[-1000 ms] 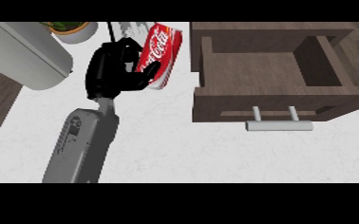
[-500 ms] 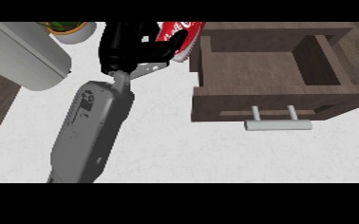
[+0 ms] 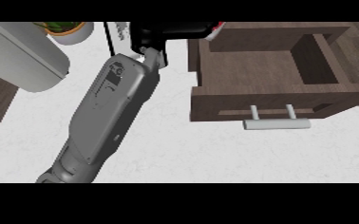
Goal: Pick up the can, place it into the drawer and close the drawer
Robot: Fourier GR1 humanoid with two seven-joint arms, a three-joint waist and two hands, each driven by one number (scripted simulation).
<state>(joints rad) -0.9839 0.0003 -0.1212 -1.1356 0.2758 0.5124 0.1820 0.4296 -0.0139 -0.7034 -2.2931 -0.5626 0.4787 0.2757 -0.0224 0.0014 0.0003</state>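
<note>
Now the red can (image 3: 216,27) is held at the top centre of the frame, black fingers of the left hand (image 3: 172,32) curled round it, just beside the open drawer's (image 3: 270,105) upper-left corner. Placing and closing are not yet done; dark wood grain, a cylindrical grey handle (image 3: 276,124) and a speckled white counter (image 3: 210,156) are seen.

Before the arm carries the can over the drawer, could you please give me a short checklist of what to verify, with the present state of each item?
1. Left hand curled round the can: ok.
2. Drawer open: ok.
3. Drawer's inside free of other things: ok.
4. Can already above the drawer's opening: not ok, it shows at the drawer's back left corner.
5. Drawer handle unobstructed for closing: ok.
6. Right hand's position: cannot tell, not in view.
</note>
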